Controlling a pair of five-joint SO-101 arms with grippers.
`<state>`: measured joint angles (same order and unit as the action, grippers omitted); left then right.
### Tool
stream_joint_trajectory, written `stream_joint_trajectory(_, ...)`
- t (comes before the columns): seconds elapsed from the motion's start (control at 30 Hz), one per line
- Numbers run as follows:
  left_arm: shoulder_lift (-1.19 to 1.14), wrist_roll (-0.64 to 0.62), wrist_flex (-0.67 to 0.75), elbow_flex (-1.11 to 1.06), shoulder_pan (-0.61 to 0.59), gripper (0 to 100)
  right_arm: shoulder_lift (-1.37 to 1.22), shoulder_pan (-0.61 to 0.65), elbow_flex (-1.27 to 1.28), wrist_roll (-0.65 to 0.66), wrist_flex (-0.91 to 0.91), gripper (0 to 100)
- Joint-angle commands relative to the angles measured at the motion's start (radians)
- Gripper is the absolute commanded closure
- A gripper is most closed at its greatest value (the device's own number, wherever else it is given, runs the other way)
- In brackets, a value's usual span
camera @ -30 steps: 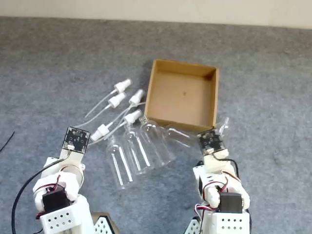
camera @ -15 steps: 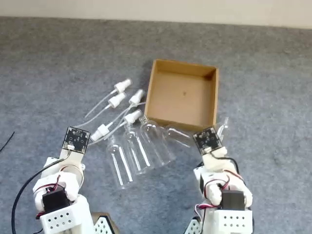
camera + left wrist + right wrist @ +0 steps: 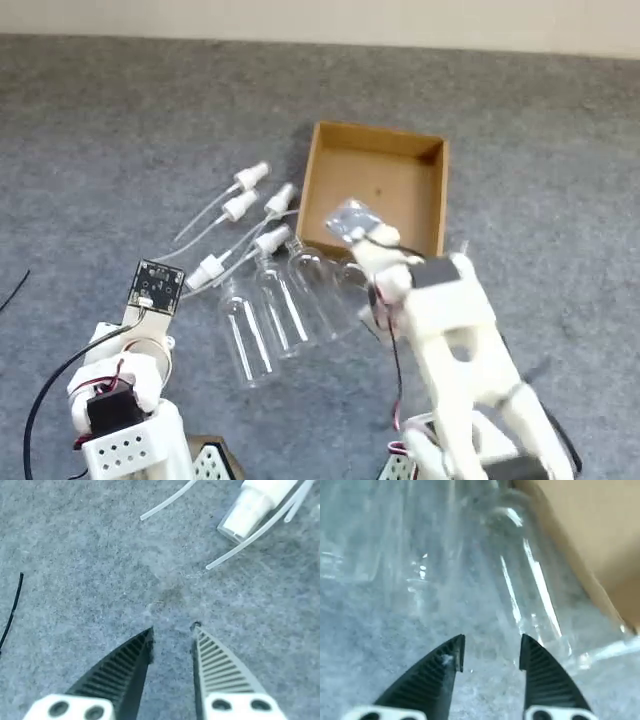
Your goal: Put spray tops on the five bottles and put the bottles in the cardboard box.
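Observation:
Several clear bottles without tops lie side by side on the grey carpet. Several white spray tops with long tubes lie just beyond them, the nearest [image 3: 208, 270] by the leftmost bottle. The open cardboard box [image 3: 378, 132] holds nothing. My right arm [image 3: 425, 290] stretches over the bottles at the box's front wall. My right gripper [image 3: 492, 655] is open just short of a clear bottle [image 3: 530, 595] lying beside the box [image 3: 590, 530]. My left gripper [image 3: 172, 630] is open over bare carpet, with a spray top [image 3: 255, 500] ahead of it.
A thin black cable [image 3: 12, 610] lies on the carpet to one side of my left gripper. The left arm [image 3: 150, 300] stays near the table's front edge. Open carpet stretches left of the spray tops and right of the box.
My right arm has swung forward from the front edge, out over the bottles at the box's front wall. The left arm, bottles and spray tops have not moved.

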<state>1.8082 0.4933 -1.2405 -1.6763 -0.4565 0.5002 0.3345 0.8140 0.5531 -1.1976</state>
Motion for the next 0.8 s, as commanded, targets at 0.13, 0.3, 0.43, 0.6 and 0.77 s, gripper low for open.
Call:
stream_joint_trajectory(0.13,0.001,0.008,0.014,-0.019,-0.012,88,-0.206,0.028,-0.236,0.110,0.013,83.5)
stream_joint_trajectory(0.3,0.001,0.008,0.014,-0.019,-0.012,88,-0.266,0.031,-0.260,0.114,0.018,83.5)
stream_joint_trajectory(0.43,0.001,0.008,0.014,-0.019,-0.012,88,-0.245,0.050,-0.262,0.135,0.015,81.0)
stream_joint_trajectory(0.6,0.001,0.008,0.014,-0.019,-0.012,88,-0.223,0.076,-0.260,0.195,0.010,67.8)
stream_joint_trajectory(0.77,0.001,0.008,0.014,-0.019,-0.012,88,-0.222,0.079,-0.262,0.218,0.018,67.0)
